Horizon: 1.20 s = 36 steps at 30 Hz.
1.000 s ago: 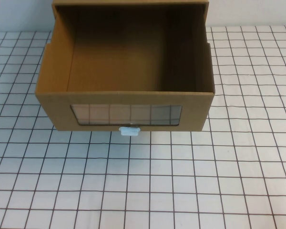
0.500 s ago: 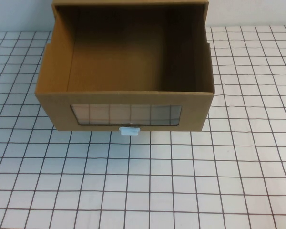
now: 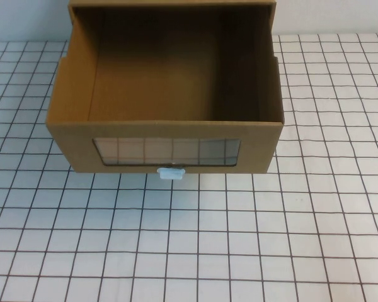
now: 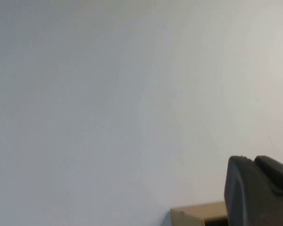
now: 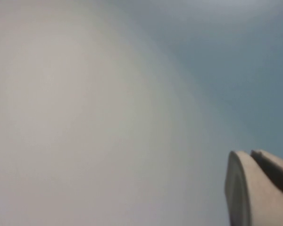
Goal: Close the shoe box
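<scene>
Cardboard shoe box (image 3: 166, 100) pulled open (left claw (image 4: 262, 193), right claw (image 5: 259, 188) away)

A laboratory-style test bench: a white table surface (image 3: 302, 220) ruled with a regular black grid fills the high view, backed by a plain pale wall (image 3: 334, 16). A single brown cardboard shoe box (image 3: 167, 141) with its drawer pulled out stands alone on the grid. Neither the left gripper (image 4: 259, 193) nor the right gripper (image 5: 257, 188) appears over the table; the right wrist view shows only bare wall, the left one bare wall and a corner of the box.
</scene>
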Motion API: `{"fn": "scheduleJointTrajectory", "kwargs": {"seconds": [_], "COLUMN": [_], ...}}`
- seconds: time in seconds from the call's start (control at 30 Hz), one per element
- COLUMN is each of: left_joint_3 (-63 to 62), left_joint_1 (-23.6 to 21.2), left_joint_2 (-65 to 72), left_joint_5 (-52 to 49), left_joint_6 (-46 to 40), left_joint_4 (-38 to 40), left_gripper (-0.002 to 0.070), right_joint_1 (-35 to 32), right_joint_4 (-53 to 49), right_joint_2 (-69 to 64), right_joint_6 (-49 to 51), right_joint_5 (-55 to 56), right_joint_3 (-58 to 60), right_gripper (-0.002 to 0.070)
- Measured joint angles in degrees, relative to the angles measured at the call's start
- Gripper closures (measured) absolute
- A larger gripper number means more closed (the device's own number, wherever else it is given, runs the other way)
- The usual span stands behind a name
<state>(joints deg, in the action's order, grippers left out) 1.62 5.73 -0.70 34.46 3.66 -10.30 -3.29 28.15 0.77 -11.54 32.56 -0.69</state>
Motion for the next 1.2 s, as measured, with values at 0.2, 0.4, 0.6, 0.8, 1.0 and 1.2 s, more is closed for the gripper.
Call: {"fn": "scheduleJointTrajectory", "kwargs": {"seconds": [0.2, 0.4, 0.6, 0.8, 1.0, 1.2], "left_joint_3": [0.00, -5.87, -18.58, -37.07, -58.99, -74.03], "left_joint_1": [0.00, 0.00, 0.00, 0.00, 0.00, 0.00], "left_joint_2": [0.00, 2.26, 10.52, 21.08, 34.70, 50.50], "left_joint_5": [3.12, 3.88, 4.44, -7.83, -38.89, -63.39], "left_joint_6": [-0.09, -4.01, -9.61, -10.69, -19.17, -19.00], "left_joint_4": [12.35, 25.93, 24.84, 31.33, 32.00, 31.66], "left_gripper": [0.0680, 0.0680, 0.0680, 0.0680, 0.0680, 0.0680], "right_joint_1": [0.00, 0.00, 0.00, 0.00, 0.00, 0.00], "right_joint_4": [-20.51, -27.34, -39.76, -51.49, -58.33, -58.47], "right_joint_2": [0.00, -4.30, -12.18, -22.06, -30.94, -37.06], "right_joint_6": [3.62, 16.09, 28.11, 42.81, 58.42, 59.58], "right_joint_5": [-0.74, 0.21, 1.81, -6.40, -31.06, -50.07], "right_joint_3": [-9.78, -21.76, -35.55, -47.73, -56.96, -59.76], "right_gripper": [0.0690, 0.0689, 0.0689, 0.0689, 0.0689, 0.0690]}}
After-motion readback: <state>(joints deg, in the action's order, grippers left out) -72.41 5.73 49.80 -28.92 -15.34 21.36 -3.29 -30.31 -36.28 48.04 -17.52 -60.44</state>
